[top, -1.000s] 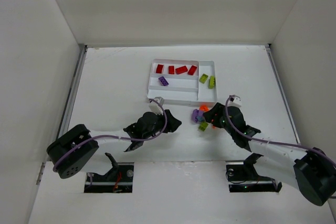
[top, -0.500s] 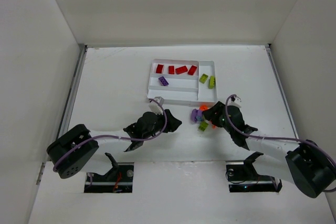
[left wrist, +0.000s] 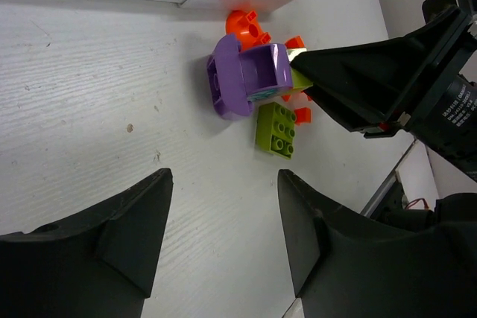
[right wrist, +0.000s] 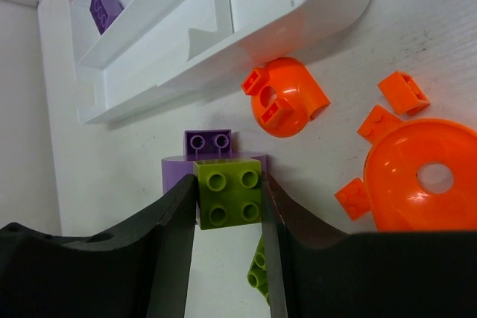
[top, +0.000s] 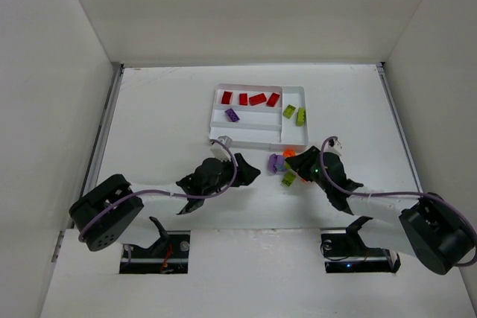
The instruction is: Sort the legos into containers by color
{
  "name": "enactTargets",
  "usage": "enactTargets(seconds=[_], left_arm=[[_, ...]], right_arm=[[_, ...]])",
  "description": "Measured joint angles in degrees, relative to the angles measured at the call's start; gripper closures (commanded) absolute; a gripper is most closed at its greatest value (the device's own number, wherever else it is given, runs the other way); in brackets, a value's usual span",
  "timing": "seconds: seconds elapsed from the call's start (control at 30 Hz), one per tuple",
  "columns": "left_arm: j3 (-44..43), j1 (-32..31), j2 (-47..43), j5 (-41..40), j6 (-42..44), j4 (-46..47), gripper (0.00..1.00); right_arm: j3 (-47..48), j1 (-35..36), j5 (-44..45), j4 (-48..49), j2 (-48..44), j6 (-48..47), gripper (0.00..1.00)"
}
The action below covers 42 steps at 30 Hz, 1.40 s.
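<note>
Your right gripper point(right wrist: 228, 206) is clamped on a green brick point(right wrist: 227, 191), just off the tray's point(top: 250, 138) near right corner, with a purple piece point(left wrist: 246, 76) just beside it. A second green brick point(left wrist: 276, 129) and orange bits point(right wrist: 287, 97) lie loose by the same corner. Your left gripper point(left wrist: 223, 214) has its fingers wide with nothing between them, near the tray's near edge. In the tray: four reds point(top: 258, 99) in the far slot, one purple brick point(top: 232, 115) in the middle slot, two greens point(top: 300, 116) in the crosswise slot
</note>
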State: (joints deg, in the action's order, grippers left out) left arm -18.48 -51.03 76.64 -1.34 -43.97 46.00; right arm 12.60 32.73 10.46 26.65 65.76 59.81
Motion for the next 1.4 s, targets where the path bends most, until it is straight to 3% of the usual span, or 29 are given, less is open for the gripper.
enactTargets(seconds=[0.3,0.67,0.9,1.4], left_arm=[[0.04,0.83,2.51,1.53,-4.26,3.61,0.36],[5.05,4.52,5.97,-1.36,-19.21,20.76,0.38],[5.4,7.8,8.41,-1.6,-26.34,25.9,0.37],[5.4,9.31,4.66,0.94,-27.82,27.45,0.37]], right_arm=[[0.98,0.35,-1.9,1.46,0.39,0.46,0.7],[7.3,0.63,-6.56,4.87,-0.83,1.68,0.71],[8.94,0.72,-10.14,7.98,-0.35,3.72,0.71],[9.03,1.42,-11.74,10.03,1.09,6.19,0.71]])
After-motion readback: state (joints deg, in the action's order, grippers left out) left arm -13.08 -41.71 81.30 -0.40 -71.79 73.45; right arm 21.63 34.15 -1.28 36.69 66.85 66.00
